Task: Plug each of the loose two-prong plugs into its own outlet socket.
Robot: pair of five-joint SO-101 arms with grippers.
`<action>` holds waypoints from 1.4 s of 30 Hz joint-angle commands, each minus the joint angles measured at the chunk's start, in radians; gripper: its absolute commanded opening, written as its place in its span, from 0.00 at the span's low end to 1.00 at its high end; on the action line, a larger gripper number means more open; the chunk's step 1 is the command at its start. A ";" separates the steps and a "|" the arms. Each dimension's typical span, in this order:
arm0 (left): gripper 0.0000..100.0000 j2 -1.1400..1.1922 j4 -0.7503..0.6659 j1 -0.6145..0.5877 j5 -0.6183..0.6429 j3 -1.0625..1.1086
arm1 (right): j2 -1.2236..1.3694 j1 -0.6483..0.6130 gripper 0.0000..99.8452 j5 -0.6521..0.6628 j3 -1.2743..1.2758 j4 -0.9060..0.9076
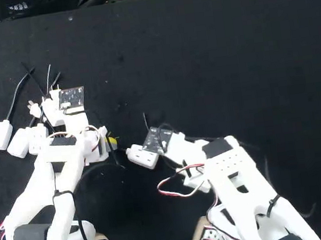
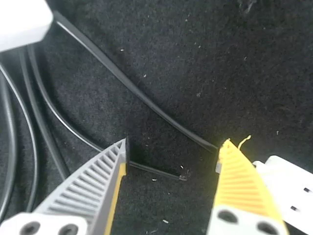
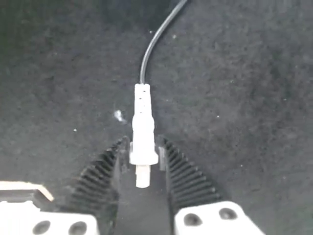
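My right gripper [image 3: 143,144] is shut on a slim white plug [image 3: 143,129], whose black cable [image 3: 156,39] runs away over the black mat. In the high view that gripper [image 1: 152,142] sits mid-table, with a white outlet block [image 1: 141,155] lying against its back-left side. My left gripper [image 2: 176,147] is open, one grey finger [image 2: 98,181] and one yellow finger [image 2: 239,181] astride a thin black cable [image 2: 132,88]. The slotted white outlet block [image 2: 291,188] lies just outside the yellow finger. In the high view the left gripper [image 1: 108,143] is a little left of the block.
Several white plugs and adapters [image 1: 10,138] with black cables [image 1: 19,90] are bunched at the left of the mat, beside the left arm [image 1: 55,168]. The black mat [image 1: 229,59] stretches open at the back and right. Another white block corner [image 2: 19,19] lies by the cables.
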 commanded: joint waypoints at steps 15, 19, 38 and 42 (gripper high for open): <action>0.30 -0.008 -0.011 -0.002 0.009 -0.004 | 0.166 0.376 0.20 -0.555 -0.357 0.092; 0.30 -0.008 -0.011 -0.002 0.009 -0.002 | 0.286 0.339 0.24 -0.540 -0.437 0.100; 0.30 -0.008 -0.011 -0.002 0.009 -0.004 | 0.479 0.537 0.20 0.408 -0.424 -0.222; 0.30 -0.008 -0.011 -0.002 0.009 -0.005 | 0.479 0.488 0.33 0.557 -0.426 -0.095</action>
